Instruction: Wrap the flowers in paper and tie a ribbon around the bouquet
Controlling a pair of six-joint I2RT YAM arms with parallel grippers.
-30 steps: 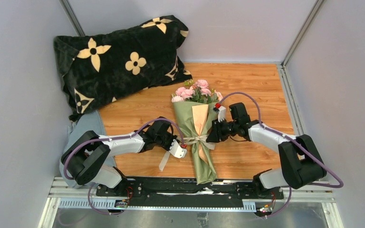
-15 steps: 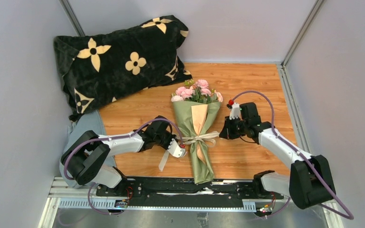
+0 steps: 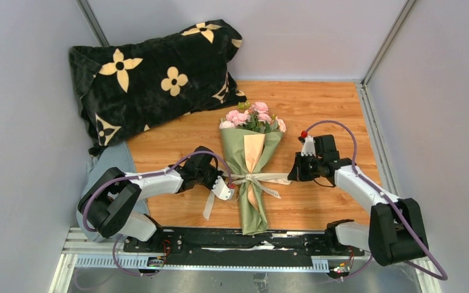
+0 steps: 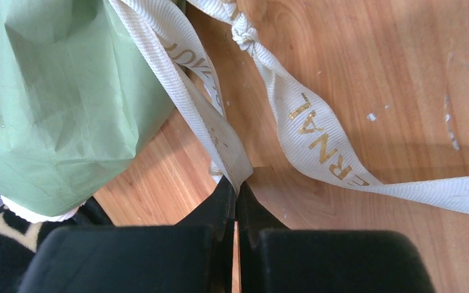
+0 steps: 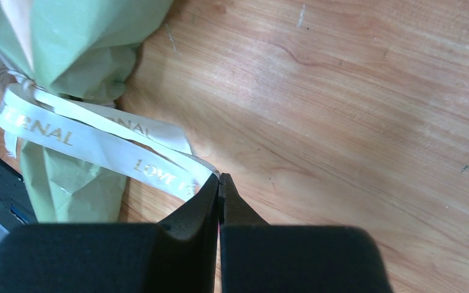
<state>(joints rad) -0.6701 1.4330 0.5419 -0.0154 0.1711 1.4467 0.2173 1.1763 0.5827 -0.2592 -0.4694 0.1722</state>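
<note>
The cream ribbon (image 5: pixel 98 146) carries gold capitals: "ERNAL" and "LOVE" read in the right wrist view, "ERNAL" again in the left wrist view, the other letters folded out of sight; it is knotted round the waist of the bouquet (image 3: pixel 249 183), which lies on the wooden tabletop (image 3: pixel 323 104) between the arms, its pink and cream flowers (image 3: pixel 251 117) pointing away from the bases, olive-green paper (image 3: pixel 235 149) outermost and a tan sheet (image 3: pixel 255 152) inside; the left gripper (image 4: pixel 237 186) has its jaws pinched tight on one ribbon tail just left of the bouquet; the right gripper (image 5: pixel 220 179) is clamped likewise on the other end, to the right; a black pillow (image 3: pixel 152 73) with tan flower prints fills the far left corner; a pale blue-grey cloth (image 3: pixel 115 162) lies at the left edge; plain grey walls (image 3: pixel 24 122) enclose the space.
</note>
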